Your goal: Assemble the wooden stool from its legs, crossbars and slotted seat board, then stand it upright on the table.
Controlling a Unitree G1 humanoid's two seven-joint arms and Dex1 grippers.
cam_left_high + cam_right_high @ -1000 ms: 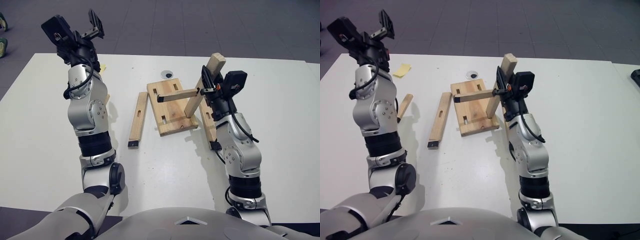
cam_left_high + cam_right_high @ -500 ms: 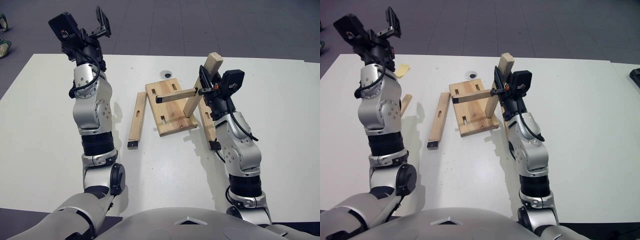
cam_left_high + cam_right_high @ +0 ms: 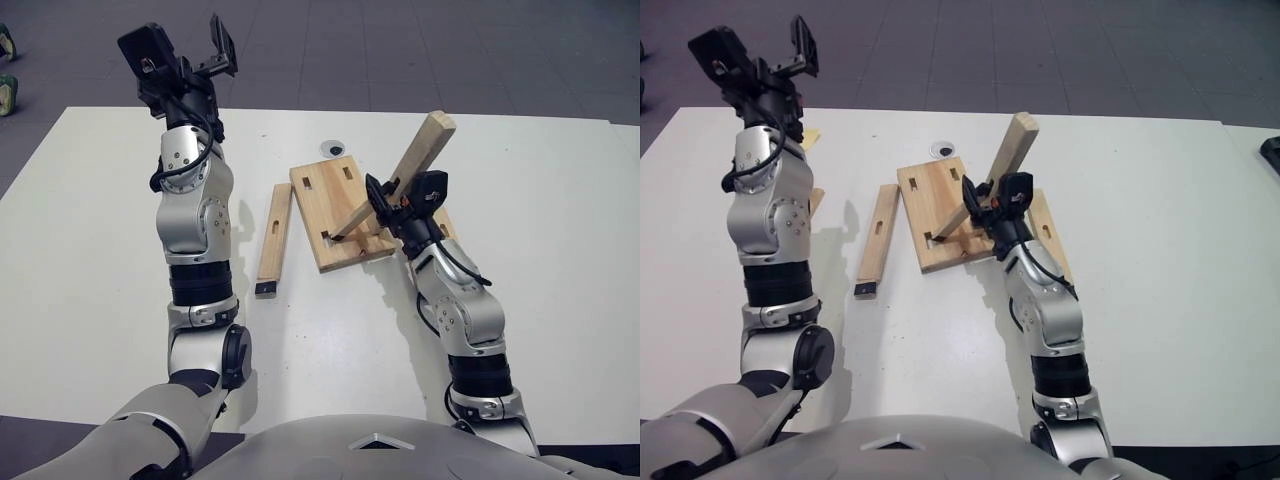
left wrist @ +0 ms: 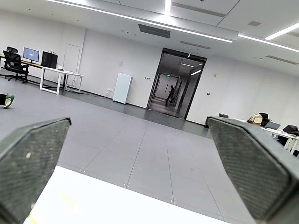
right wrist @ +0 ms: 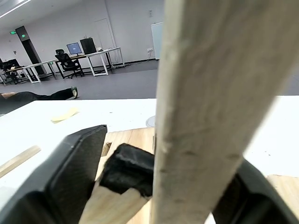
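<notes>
**One leg heads for its slot**

A loose leg [image 3: 275,235] lies flat just left of the seat board [image 3: 322,185], and another [image 3: 1050,232] lies just right of it, under the right arm. Over the board's right edge the right gripper [image 3: 385,203] clamps a tilted leg [image 3: 428,138], whose crossbar [image 3: 350,222] touches the board near a slot. Well left of the board and beyond it, the left gripper [image 4: 138,158] hangs raised, spread wide and empty. Seating the leg appears to be the step in hand. Next, the piece likely needs squaring over the slot and pressing down.
</notes>
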